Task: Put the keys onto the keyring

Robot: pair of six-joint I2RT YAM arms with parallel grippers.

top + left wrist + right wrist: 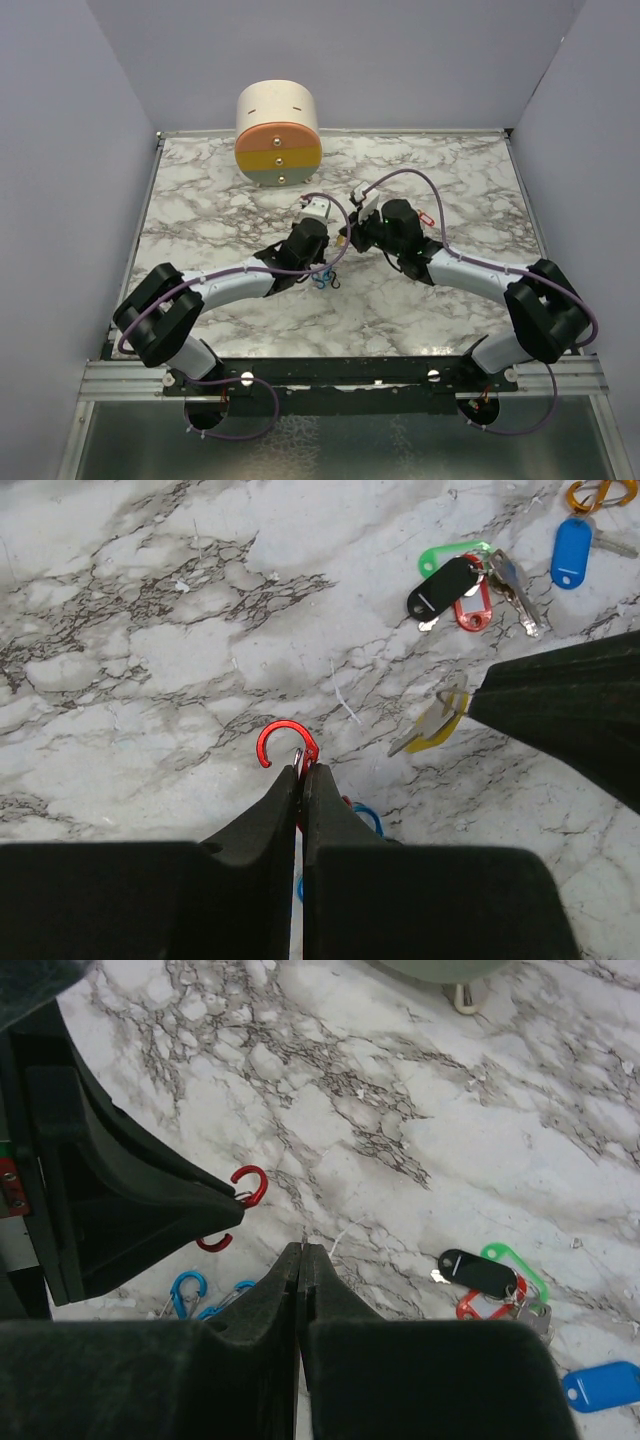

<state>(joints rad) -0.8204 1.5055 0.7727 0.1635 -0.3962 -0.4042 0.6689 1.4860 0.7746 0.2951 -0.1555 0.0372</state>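
My left gripper (302, 770) is shut on a red open-hook keyring clip (287, 746), whose hook sticks out past the fingertips just above the marble table (150, 630). My right gripper (303, 1248) is shut on a yellow-headed key (436, 724), held close to the right of the red clip. A bunch of keys with black (443, 586), green (447, 553) and red (472, 605) heads lies on the table beyond. A blue-headed key (572, 550) lies to their right. In the top view both grippers (340, 243) meet at mid-table.
Blue clips (187, 1291) lie on the table under my left gripper, beside a red arc (214, 1243). An orange clip (592, 492) lies past the blue key. A round cream container with an orange, yellow and grey front (278, 135) stands at the back.
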